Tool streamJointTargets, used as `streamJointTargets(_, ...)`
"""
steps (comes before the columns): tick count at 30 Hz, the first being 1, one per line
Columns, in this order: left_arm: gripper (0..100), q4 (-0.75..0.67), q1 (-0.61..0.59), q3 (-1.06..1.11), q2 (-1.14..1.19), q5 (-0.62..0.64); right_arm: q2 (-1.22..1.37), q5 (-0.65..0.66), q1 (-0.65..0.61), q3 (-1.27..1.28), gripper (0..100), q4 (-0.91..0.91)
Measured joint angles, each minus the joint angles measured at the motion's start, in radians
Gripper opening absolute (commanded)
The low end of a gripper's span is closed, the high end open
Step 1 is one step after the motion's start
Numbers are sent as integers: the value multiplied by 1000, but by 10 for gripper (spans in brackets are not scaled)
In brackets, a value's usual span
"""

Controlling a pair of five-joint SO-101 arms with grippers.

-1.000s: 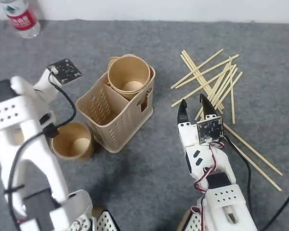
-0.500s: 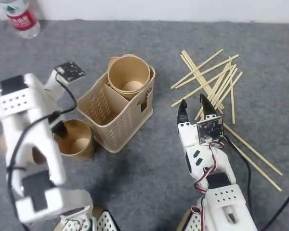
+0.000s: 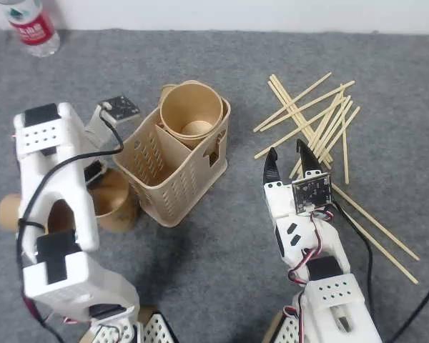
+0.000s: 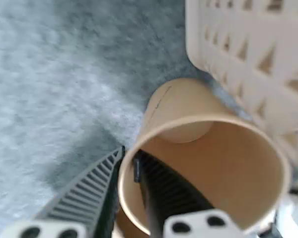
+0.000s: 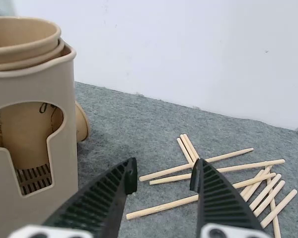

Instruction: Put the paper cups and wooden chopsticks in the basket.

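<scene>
Rim of the paper cup (image 4: 208, 148) is clamped by the left tool (image 4: 129, 154), which has been swung closer beside the basket (image 3: 164, 187); lifting is judged next. The right tool (image 3: 289, 158) is held apart near the chopsticks (image 3: 314, 114).

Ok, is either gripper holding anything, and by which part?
The left gripper pinches the paper cup by its wall at the rim, one finger inside and one outside. The right gripper is open and holds nothing.

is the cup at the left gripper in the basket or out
Out. The paper cup is beside the basket, outside its wall, with the left gripper pinching its rim, one finger inside.
</scene>
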Motion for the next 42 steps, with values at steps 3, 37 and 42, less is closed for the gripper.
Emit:
streamJointTargets(3, 11, 48, -2, -107, 0, 0, 0, 0, 0, 0, 183, 0)
streamJointTargets(37, 11, -169, 362, -476, -571, 601, 0, 0, 2, 0, 183, 0)
streamJointTargets(42, 11, -170, 479, -638, -571, 727, 0, 0, 2, 0, 183, 0)
